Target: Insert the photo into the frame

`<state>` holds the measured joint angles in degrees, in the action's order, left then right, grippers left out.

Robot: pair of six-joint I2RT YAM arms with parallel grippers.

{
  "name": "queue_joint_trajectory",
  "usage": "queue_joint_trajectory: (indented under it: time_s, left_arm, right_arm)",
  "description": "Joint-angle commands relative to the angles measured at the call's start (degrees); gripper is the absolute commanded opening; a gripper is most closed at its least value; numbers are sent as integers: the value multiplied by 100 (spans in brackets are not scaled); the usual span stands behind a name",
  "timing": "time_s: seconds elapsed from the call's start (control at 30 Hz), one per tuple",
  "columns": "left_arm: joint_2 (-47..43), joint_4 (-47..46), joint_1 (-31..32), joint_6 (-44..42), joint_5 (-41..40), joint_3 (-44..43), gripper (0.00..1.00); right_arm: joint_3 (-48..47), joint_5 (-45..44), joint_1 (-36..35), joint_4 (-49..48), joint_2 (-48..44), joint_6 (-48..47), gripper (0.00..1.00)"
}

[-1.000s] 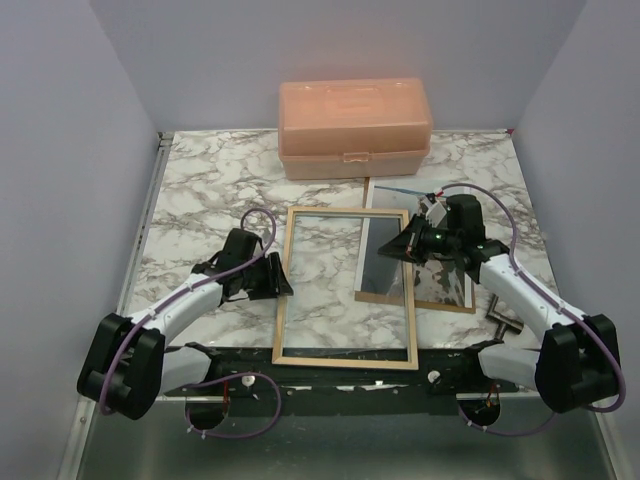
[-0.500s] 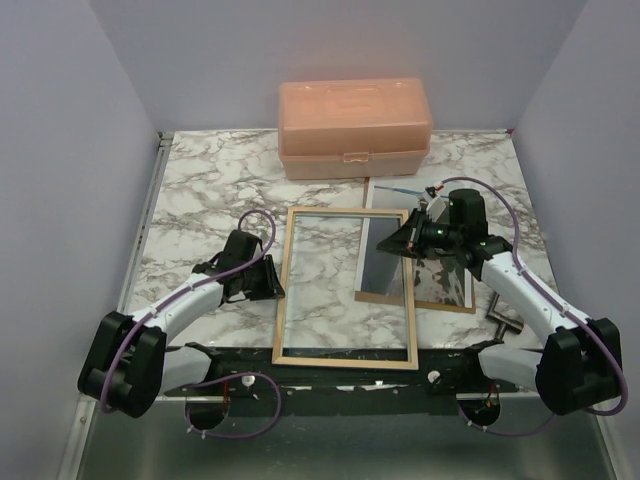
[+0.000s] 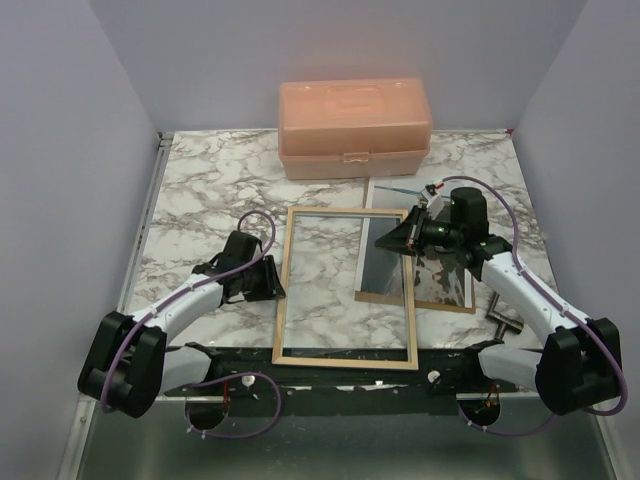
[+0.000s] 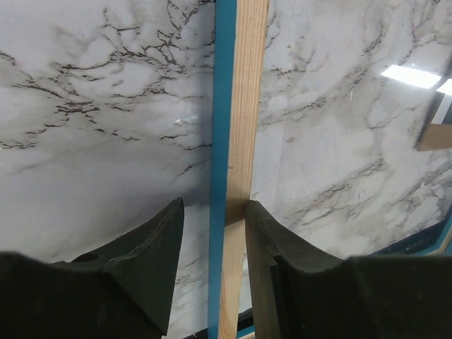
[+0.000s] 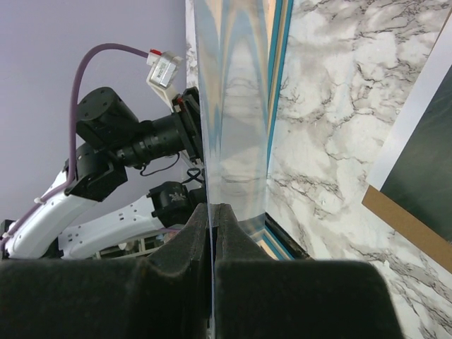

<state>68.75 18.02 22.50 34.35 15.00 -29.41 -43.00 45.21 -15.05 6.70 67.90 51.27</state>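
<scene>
The frame (image 3: 345, 358) lies flat mid-table, light wood up, with a blue side showing along its rim (image 4: 244, 106). My left gripper (image 3: 276, 281) straddles the left rim and is open (image 4: 212, 205). Its right finger touches the wood and its left finger stands clear. The photo (image 3: 385, 270), dark with a white border, lies on the brown backing board (image 3: 445, 303) at the frame's right side (image 5: 427, 162). Above it, my right gripper (image 3: 382, 242) is shut (image 5: 212, 208) on a thin clear pane (image 5: 233, 106), seen edge-on and slanting toward the far rim.
A peach plastic box (image 3: 355, 125) stands at the back centre. A small metal piece (image 3: 503, 318) lies near the right arm. Purple walls close in the marble table (image 3: 200, 190) on three sides.
My right gripper has risen a little, still holding the pane. My left gripper has stayed at the frame's left rim.
</scene>
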Motion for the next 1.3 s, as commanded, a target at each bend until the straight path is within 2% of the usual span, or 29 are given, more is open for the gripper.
queue_joint_trajectory:
  time_s: [0.0,0.4,0.63,1.27]
  left_arm:
    - [-252,33,-9,-42,-274,124,40]
    - [-341,11,-9,-57,-298,167,25]
    - [65,159,-9,-120,-357,-17,22]
    - [121,135,-1,-139,-323,-21,16]
  right_arm:
    - [27,310,-15,-282,-16,177,1]
    - [114,352,-14,-476,28,344,1]
    - [335,105,-16,-578,-64,706,1]
    - [628,-100,-15,-731,-167,998,0]
